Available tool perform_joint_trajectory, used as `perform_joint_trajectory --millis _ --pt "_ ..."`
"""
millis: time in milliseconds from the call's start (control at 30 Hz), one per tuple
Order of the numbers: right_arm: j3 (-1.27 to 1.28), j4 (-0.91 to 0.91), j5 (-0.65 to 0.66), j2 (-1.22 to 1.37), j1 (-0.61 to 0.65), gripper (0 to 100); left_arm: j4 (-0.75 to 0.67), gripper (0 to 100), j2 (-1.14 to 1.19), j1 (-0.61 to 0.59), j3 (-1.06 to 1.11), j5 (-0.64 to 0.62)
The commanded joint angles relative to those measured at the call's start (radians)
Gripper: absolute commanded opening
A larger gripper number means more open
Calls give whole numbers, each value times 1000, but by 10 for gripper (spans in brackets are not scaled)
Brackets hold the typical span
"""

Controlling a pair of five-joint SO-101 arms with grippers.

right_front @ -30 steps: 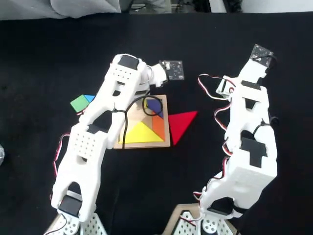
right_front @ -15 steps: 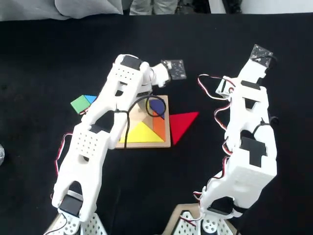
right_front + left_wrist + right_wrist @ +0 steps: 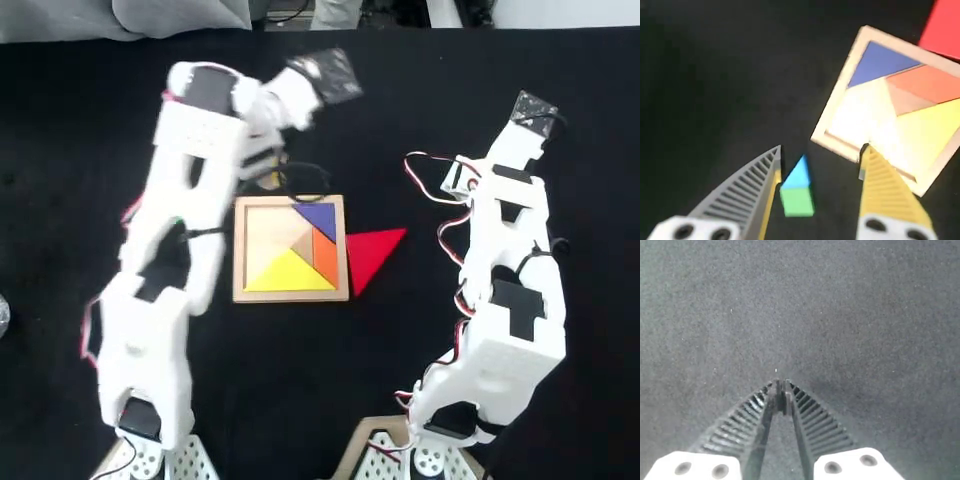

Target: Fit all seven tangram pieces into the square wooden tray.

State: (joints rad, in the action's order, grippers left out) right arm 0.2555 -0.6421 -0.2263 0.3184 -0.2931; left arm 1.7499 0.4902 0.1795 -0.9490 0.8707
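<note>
Four pieces, the blue triangle [image 3: 318, 214], orange piece [image 3: 326, 256], yellow triangle [image 3: 289, 272] and small brown triangle, sit in the tray [image 3: 239, 250] at mid-table. The red triangle [image 3: 372, 252] lies just beside its right edge. The left gripper [image 3: 822, 148] hangs high, jaws wide and empty, framing the green square [image 3: 797, 201] and light-blue triangle [image 3: 796, 174], which touch. The right gripper [image 3: 780, 384] is closed on nothing over bare cloth. The next step looks like a pick: descend centred on one piece and close across flat sides, so the neighbour isn't dragged.
</note>
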Motion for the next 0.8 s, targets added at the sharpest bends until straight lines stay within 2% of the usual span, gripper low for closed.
perform_joint_trajectory --millis 0,267,333,633,767 --pt "-54 25 0 -10 6 13 11 253 -221 -53 134 -61" --pt "-54 25 0 -5 8 14 5 249 -710 -68 618 -64" --pt "-54 25 0 -5 8 14 -34 249 -818 -77 745 -64" --pt "-51 25 0 -2 8 14 -531 252 -1135 -348 1362 -60" --pt "-51 25 0 -2 9 14 -583 254 -1123 -415 1435 -17"
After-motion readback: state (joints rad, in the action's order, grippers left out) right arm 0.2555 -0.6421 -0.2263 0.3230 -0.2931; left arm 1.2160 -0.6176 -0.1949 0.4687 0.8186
